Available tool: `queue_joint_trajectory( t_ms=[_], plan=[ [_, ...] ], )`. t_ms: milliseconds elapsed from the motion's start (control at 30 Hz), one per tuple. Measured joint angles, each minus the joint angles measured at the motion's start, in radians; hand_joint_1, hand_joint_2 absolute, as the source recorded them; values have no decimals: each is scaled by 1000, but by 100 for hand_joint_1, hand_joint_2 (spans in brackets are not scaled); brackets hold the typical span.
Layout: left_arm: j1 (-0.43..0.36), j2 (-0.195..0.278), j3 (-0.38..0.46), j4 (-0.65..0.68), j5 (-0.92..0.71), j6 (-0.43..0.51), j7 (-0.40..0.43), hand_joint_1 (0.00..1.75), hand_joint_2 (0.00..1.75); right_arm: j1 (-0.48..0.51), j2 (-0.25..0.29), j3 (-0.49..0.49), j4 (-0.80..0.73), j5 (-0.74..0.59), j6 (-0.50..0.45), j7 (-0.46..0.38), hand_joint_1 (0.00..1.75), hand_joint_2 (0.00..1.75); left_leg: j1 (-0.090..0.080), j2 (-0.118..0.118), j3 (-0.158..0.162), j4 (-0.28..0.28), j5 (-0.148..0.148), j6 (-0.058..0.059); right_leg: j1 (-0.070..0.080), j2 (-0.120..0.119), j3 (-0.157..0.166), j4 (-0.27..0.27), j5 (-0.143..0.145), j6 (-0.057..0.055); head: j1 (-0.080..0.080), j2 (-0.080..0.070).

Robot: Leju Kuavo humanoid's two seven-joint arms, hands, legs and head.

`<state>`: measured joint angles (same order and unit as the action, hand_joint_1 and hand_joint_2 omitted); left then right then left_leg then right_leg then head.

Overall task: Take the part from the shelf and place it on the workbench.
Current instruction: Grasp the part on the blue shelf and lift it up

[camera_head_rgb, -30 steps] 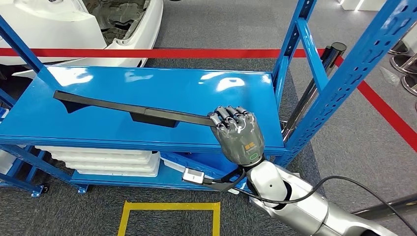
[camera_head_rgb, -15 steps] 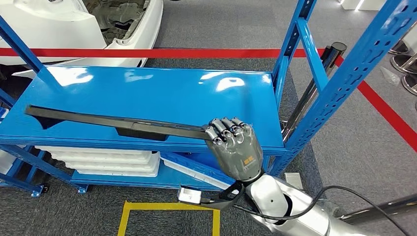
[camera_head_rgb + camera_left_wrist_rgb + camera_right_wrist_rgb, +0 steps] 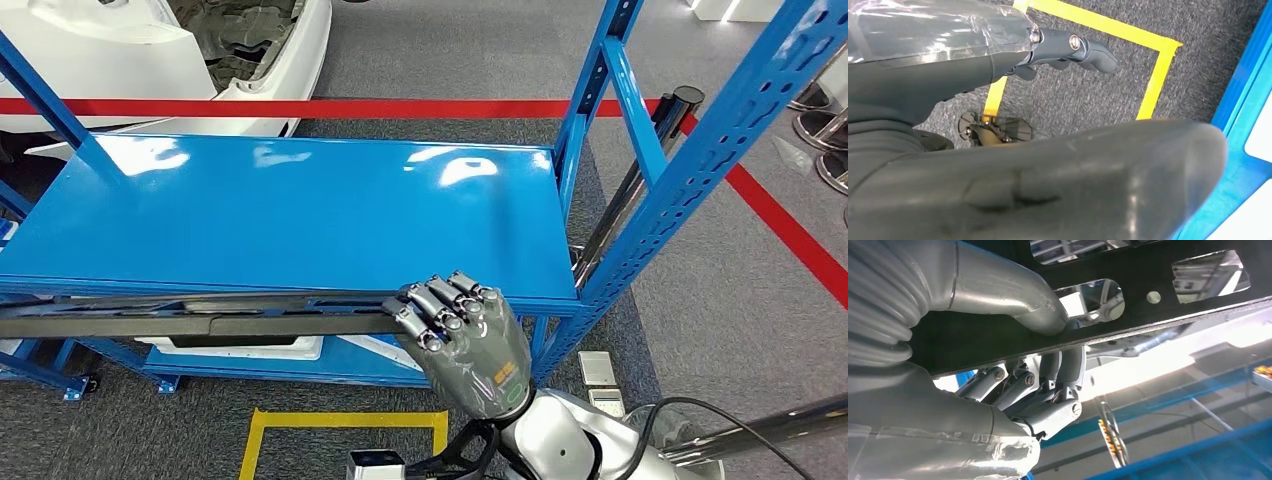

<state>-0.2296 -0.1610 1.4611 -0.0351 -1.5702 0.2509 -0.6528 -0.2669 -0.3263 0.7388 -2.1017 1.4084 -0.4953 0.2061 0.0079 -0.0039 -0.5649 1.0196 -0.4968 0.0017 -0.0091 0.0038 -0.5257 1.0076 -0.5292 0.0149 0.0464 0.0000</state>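
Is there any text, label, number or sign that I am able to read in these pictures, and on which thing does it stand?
No text can be read.
The back of the right hand carries an orange mark and a green oval, both too small to read.

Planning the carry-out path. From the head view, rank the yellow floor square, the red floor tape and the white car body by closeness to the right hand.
From the right hand, which grips the long black part:
1. Yellow floor square, just to its left on the carpet.
2. Red floor tape, beyond the blue shelf.
3. White car body, far left corner.
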Motion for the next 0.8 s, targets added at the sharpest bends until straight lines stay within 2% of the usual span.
queue_joint_trajectory(
  t_ms=[200, 333, 800],
  plan=[
    [-6, 0, 0, 0, 0, -24, -2, 0, 0, 6, 0, 2, -26, 0, 20, -34, 175, 175, 0, 0, 0, 0, 0, 0, 0, 0, 0, 0, 0, 0, 0, 0],
    [-8, 0, 0, 0, 0, -31, -3, 0, 175, 6, 1, 6, -33, 0, 29, -37, 175, 175, 0, 0, 0, 0, 0, 0, 0, 0, 0, 0, 0, 0, 0, 0],
    [-9, 0, 0, 0, 0, -43, -4, 0, 175, -19, 0, 26, -48, 0, 69, -10, 175, 175, 0, 0, 0, 0, 0, 0, 0, 0, 0, 0, 0, 0, 0, 0]
  ],
)
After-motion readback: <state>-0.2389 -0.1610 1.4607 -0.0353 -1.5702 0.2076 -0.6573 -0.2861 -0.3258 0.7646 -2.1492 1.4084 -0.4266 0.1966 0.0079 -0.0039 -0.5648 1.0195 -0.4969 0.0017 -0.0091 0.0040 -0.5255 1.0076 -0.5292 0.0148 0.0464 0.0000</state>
